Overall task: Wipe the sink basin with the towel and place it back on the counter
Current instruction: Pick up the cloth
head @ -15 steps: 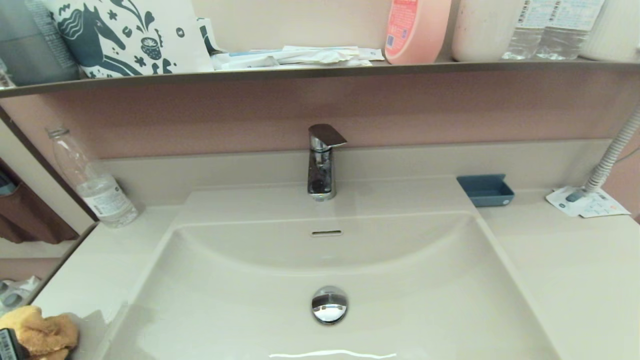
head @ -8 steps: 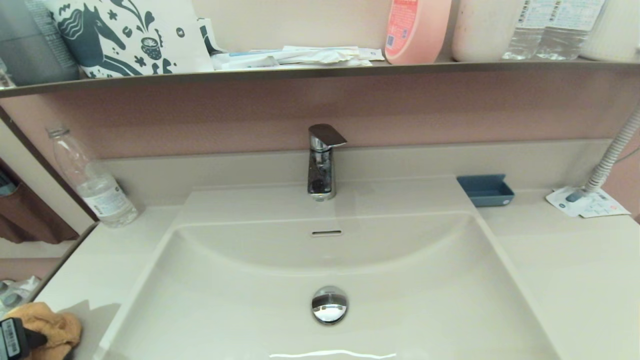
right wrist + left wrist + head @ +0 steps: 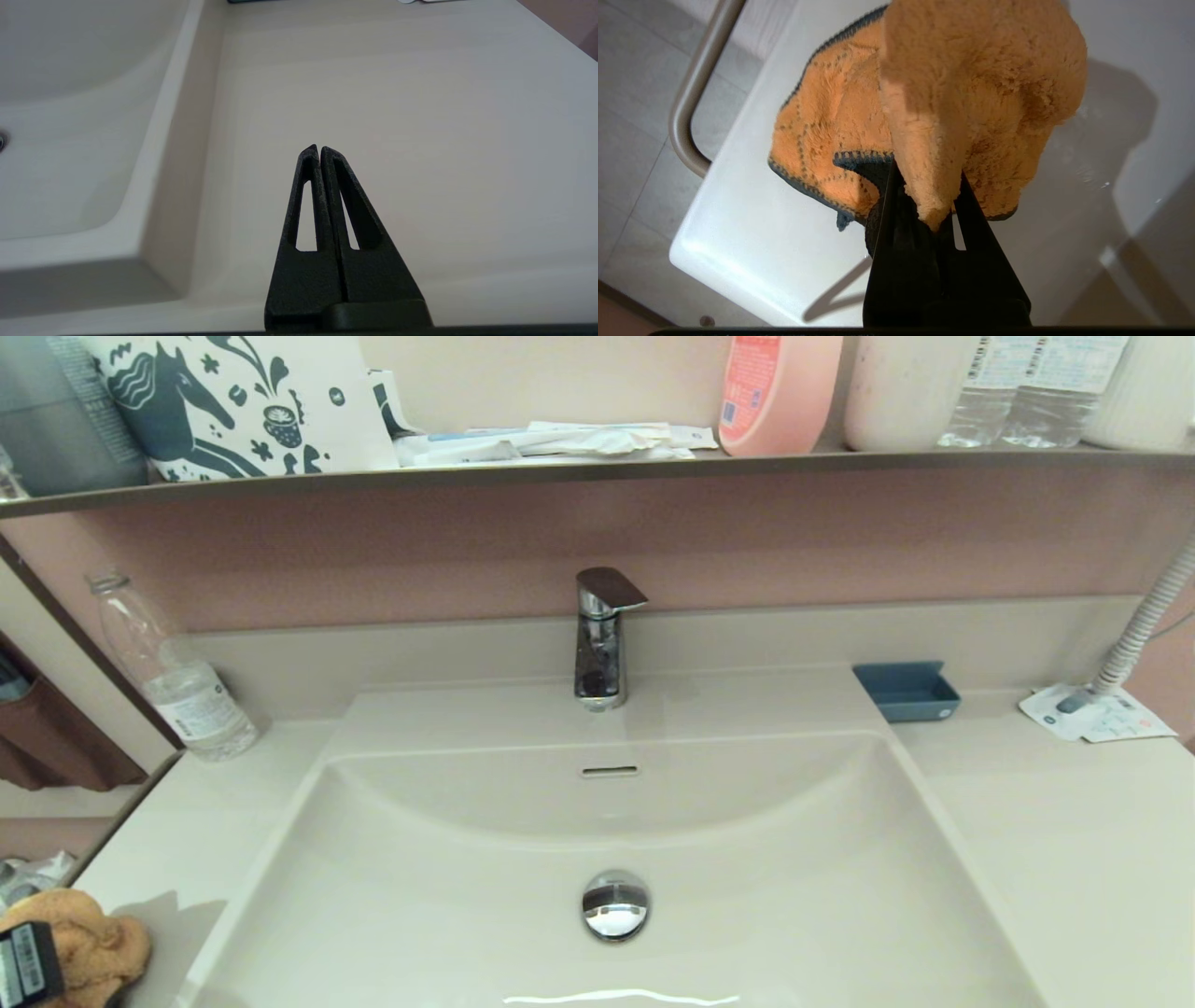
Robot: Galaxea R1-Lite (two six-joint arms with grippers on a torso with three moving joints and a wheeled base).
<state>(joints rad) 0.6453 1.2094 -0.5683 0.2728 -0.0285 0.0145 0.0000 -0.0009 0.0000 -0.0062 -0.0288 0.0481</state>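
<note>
The fluffy yellow-orange towel (image 3: 89, 945) with a grey-blue edge hangs bunched over the near left corner of the cream counter (image 3: 168, 821). My left gripper (image 3: 927, 186) is shut on the towel (image 3: 971, 93), a fold of it pinched between the black fingers, and part of the cloth drapes toward the counter (image 3: 738, 210) below. The wide cream sink basin (image 3: 448, 896) with its overflow slot and chrome drain plug (image 3: 614, 904) lies in the middle. My right gripper (image 3: 319, 150) is shut on nothing, hovering over the counter (image 3: 420, 93) right of the basin (image 3: 70, 116).
A chrome faucet (image 3: 602, 635) stands behind the basin. A clear water bottle (image 3: 173, 672) is at the back left, a small blue tray (image 3: 906, 691) and a leaflet (image 3: 1097, 714) at the back right. A dark shelf (image 3: 597, 467) with bottles runs above.
The left gripper with the towel has shifted slightly at the near left corner of the counter, sinking a little lower. Nothing else moved.
</note>
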